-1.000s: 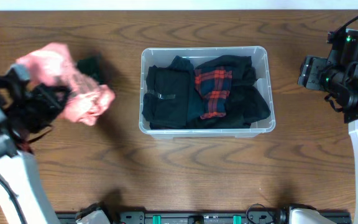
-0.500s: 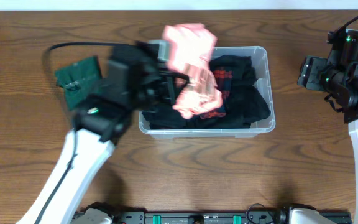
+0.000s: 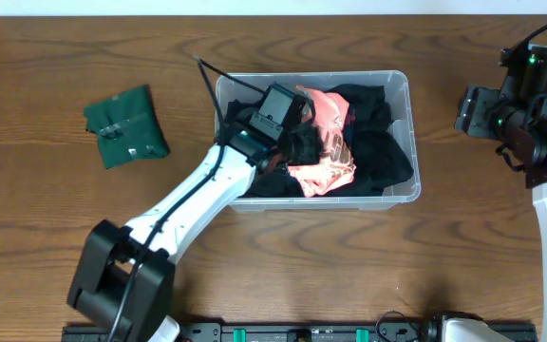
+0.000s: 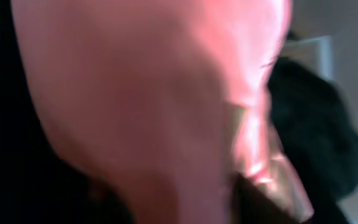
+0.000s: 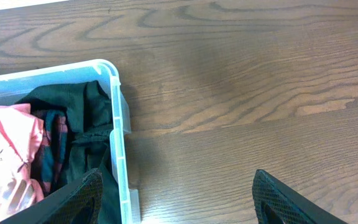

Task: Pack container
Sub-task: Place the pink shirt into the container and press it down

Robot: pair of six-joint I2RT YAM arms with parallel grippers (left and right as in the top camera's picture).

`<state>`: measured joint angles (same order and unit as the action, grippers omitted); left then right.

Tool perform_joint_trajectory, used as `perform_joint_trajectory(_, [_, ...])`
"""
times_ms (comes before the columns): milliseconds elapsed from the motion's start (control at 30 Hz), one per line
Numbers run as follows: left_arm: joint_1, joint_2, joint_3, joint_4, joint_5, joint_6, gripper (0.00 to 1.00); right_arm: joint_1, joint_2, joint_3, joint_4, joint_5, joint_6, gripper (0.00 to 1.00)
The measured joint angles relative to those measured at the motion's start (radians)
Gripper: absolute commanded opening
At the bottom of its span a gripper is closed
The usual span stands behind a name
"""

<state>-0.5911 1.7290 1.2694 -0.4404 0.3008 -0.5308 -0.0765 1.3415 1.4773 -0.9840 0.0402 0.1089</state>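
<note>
The left arm (image 3: pixel 207 185) crosses the left half of the container (image 3: pixel 405 81); clothes (image 3: pixel 383 157) cover most of its floor, below the rim. Bare table (image 3: pixel 440 218) lies open between it and the right hand (image 5: pixel 178 180).

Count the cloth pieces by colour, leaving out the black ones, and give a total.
pink cloth, in the container: 1
red plaid cloth, in the container, mostly covered: 1
green cloth, on the table: 1
Total: 3
</note>
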Motion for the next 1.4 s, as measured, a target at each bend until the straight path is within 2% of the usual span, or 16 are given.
perform_joint_trajectory(100, [-0.001,-0.011,0.014,-0.028,-0.001,0.033,1.00,0.000,0.000,0.000,0.000,0.000,0.000,0.75])
perform_joint_trajectory(300, [0.002,-0.171,0.042,0.013,-0.142,0.156,0.98,0.000,0.000,0.000,0.000,0.000,0.000,0.75])
perform_joint_trajectory(467, [0.002,-0.291,0.098,0.061,-0.201,0.242,0.96,0.000,0.000,0.000,0.000,0.000,0.000,0.75])
perform_joint_trajectory(633, [-0.001,-0.179,0.111,0.035,-0.196,0.269,0.41,0.000,0.000,0.000,0.000,0.000,0.000,0.75])
perform_joint_trajectory(700, [-0.006,-0.080,0.109,0.014,-0.188,0.274,0.25,0.000,0.000,0.000,0.000,0.000,0.000,0.75])
perform_joint_trajectory(733, [-0.009,-0.016,0.108,-0.004,-0.179,0.274,0.21,0.000,0.000,0.000,0.000,0.000,0.000,0.75])
perform_joint_trajectory(867, [-0.020,0.151,0.103,-0.036,-0.167,0.267,0.19,0.000,0.000,0.000,0.000,0.000,0.000,0.75])
perform_joint_trajectory(933, [-0.020,0.179,0.114,-0.046,-0.162,0.266,0.18,0.000,0.000,0.000,0.000,0.000,0.000,0.75])
perform_joint_trajectory(1000, [-0.018,0.173,0.125,-0.062,-0.161,0.268,0.20,0.000,0.000,0.000,0.000,0.000,0.000,0.76])
perform_joint_trajectory(1033, [-0.016,0.167,0.128,-0.073,-0.159,0.273,0.25,0.000,0.000,0.000,0.000,0.000,0.000,0.78])
perform_joint_trajectory(1100, [-0.009,0.152,0.136,-0.103,-0.158,0.291,0.38,0.000,0.000,0.000,0.000,0.000,-0.007,0.84])
perform_joint_trajectory(1133, [-0.003,0.136,0.142,-0.134,-0.160,0.298,0.47,0.000,0.000,0.000,0.001,0.000,-0.013,0.93])
perform_joint_trajectory(1167, [0.005,0.108,0.146,-0.166,-0.171,0.303,0.61,-0.001,0.000,0.000,0.002,0.002,-0.018,0.99])
perform_joint_trajectory(1233, [0.025,0.028,0.151,-0.214,-0.202,0.307,0.80,-0.019,0.000,0.000,0.005,0.011,-0.027,0.99])
perform_joint_trajectory(1267, [0.043,-0.028,0.154,-0.224,-0.229,0.315,0.86,-0.036,0.000,0.000,0.006,0.017,-0.027,0.99])
perform_joint_trajectory(1400, [0.205,-0.280,0.201,-0.246,-0.320,0.321,0.98,-0.206,0.002,0.000,0.007,0.003,-0.013,0.99])
